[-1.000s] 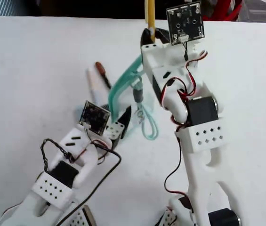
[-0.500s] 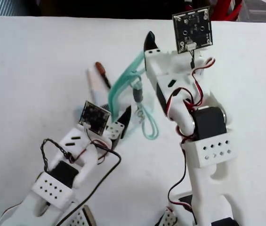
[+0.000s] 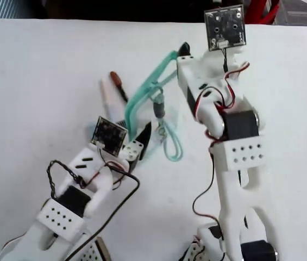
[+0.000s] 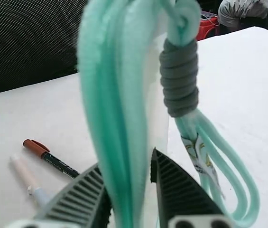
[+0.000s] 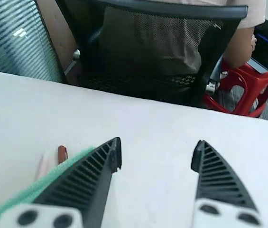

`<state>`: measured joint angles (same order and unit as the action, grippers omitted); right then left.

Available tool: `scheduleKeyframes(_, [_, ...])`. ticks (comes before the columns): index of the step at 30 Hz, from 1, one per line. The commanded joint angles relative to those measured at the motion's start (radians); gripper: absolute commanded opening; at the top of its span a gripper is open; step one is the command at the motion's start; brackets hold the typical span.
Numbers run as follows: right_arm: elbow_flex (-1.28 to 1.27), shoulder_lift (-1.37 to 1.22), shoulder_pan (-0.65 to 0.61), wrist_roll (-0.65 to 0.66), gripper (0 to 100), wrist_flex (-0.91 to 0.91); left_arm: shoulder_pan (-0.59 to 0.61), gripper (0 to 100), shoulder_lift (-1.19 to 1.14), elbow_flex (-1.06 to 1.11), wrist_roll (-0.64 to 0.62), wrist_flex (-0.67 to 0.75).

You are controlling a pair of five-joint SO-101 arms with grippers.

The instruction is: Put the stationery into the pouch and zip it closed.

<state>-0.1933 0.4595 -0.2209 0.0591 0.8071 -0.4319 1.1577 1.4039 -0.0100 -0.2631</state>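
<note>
A clear pouch with a teal zip edge (image 3: 142, 92) stands on edge on the white table (image 3: 39, 49). My left gripper (image 3: 135, 135) is shut on its near end; in the left wrist view the fingers (image 4: 176, 185) pinch the teal edge (image 4: 119, 118). A grey toggle (image 4: 179, 80) and a teal cord loop (image 3: 172, 144) hang from the zip. My right gripper (image 3: 182, 51) is at the pouch's far end, open and holding nothing (image 5: 158, 145). A brown-capped pen (image 3: 118, 86) and a pale pen (image 3: 105, 95) lie on the table left of the pouch.
A black mesh chair (image 5: 162, 42) and a red stool (image 5: 247, 90) stand beyond the table's far edge. Bare tabletop stretches to the far left (image 3: 28, 87) and to the right (image 3: 289, 92) of the arms.
A second ago the right gripper held a yellow pencil upright above the pouch's far end; the pencil is no longer seen. The right gripper has shifted right. The left arm has kept still.
</note>
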Motion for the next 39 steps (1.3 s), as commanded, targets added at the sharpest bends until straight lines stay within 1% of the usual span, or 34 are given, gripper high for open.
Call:
scheduleKeyframes(1, [0.012,-0.022,0.012,-0.011,23.6,-0.005,0.001,12,-0.007,-0.006,-0.008,0.025])
scheduleKeyframes(7, [0.014,0.008,-0.035,-0.011,17.6,-0.004,0.001,12,-0.007,-0.006,-0.008,0.026])
scheduleKeyframes(10, [0.014,0.008,-0.058,-0.003,17.7,-0.005,0.001,12,-0.007,-0.006,-0.008,0.026])
scheduleKeyframes(18, [0.011,-0.054,-0.05,-0.003,17.3,-0.002,0.001,12,-0.007,-0.006,-0.008,0.025])
scheduleKeyframes(23, [0.012,-0.065,-0.05,-0.003,10.1,-0.005,0.001,12,-0.004,-0.006,-0.008,0.025])
scheduleKeyframes(30, [0.008,-0.065,-0.048,-0.003,8.0,0.001,0.008,12,-0.001,-0.006,-0.015,0.025])
scheduleKeyframes(32, [0.008,-0.065,-0.048,-0.003,3.4,0.001,0.008,16,-0.001,-0.008,-0.017,0.017])
scheduleKeyframes(33, [0.006,-0.065,-0.048,-0.003,1.3,0.001,0.008,19,-0.001,-0.014,-0.02,-0.005])
scheduleKeyframes(34, [0.006,-0.065,-0.048,-0.003,1.8,0.001,0.008,22,0.002,-0.023,-0.043,-0.032])
scheduleKeyframes(36, [0.006,-0.065,-0.048,-0.003,2.9,0.002,0.007,23,0.022,-0.058,-0.114,-0.124])
scheduleKeyframes(39, [0.005,-0.067,-0.036,-0.003,2.9,0.002,0.007,23,0.093,-0.13,-0.13,-0.295])
